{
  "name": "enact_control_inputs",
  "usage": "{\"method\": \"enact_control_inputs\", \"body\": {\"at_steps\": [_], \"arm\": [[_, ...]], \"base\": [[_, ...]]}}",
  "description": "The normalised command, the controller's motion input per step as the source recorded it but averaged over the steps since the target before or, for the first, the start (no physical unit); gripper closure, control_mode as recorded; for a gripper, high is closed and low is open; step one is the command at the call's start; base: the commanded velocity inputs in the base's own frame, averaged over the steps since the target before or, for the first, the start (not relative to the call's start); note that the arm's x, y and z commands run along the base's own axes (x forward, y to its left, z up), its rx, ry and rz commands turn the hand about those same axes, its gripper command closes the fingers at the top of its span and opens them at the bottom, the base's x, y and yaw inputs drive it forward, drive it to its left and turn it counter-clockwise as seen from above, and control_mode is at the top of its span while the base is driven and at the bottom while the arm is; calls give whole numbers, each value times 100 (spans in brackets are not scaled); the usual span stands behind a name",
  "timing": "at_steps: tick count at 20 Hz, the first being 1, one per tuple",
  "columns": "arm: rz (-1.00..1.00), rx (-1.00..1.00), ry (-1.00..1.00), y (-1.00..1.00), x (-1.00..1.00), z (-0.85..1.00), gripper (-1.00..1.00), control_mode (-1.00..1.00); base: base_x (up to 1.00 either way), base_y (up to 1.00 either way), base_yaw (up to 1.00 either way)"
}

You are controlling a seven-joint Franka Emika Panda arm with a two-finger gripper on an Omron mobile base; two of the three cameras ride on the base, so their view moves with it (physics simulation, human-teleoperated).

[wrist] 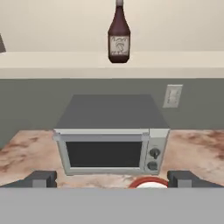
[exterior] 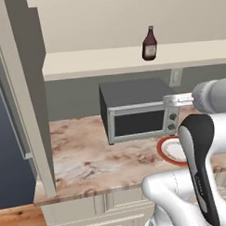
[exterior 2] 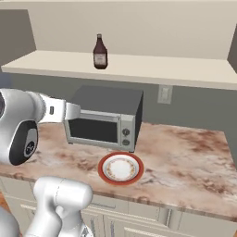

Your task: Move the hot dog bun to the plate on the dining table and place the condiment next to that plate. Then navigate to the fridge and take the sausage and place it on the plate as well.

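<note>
Above the near edge of the marbled desk [exterior 2: 185,157], the claw [wrist: 112,178] hangs with its jaws spread wide and nothing between them; the two dark fingertips [wrist: 43,178] stand far apart at the bottom of the hand view. Just beyond them a red-rimmed white plate [exterior 2: 120,168] lies flat on the desk, close to the near edge. Behind the plate, and just beside it, stands a grey toaster oven [exterior 2: 105,121] with a dark glass door and two knobs on its right side, its back toward the wall. The desk top is beige veined with reddish brown and sits on cream cabinets [exterior: 91,209]. On the grey wall [exterior 2: 199,106] to the right of the oven is a pale wall socket [exterior 2: 165,94]. Higher up, a long cream shelf [exterior 2: 152,67] runs along the wall, and on it the condiment [exterior 2: 100,52] stands upright, a dark brown bottle with a pale label, above the oven and well apart from the claw. To the far left, in the left base view, a tall cream side panel [exterior: 28,100] closes the desk run, with a dark blue-grey surface [exterior: 9,156] beside it and a strip of wooden floor [exterior: 19,221] below.
</note>
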Motion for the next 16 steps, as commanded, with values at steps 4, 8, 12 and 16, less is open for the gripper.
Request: {"method": "enact_control_inputs", "body": {"at_steps": [4,8,12,16], "arm": [[0,0,-30,1,24,78,-100,-100],[-2,0,-17,0,30,45,-100,-100],[-2,0,1,0,26,0,-100,-100],[0,0,-1,-1,12,16,-100,-100]], "base": [[0,0,0],[0,0,0],[0,0,0],[0,0,0]]}}
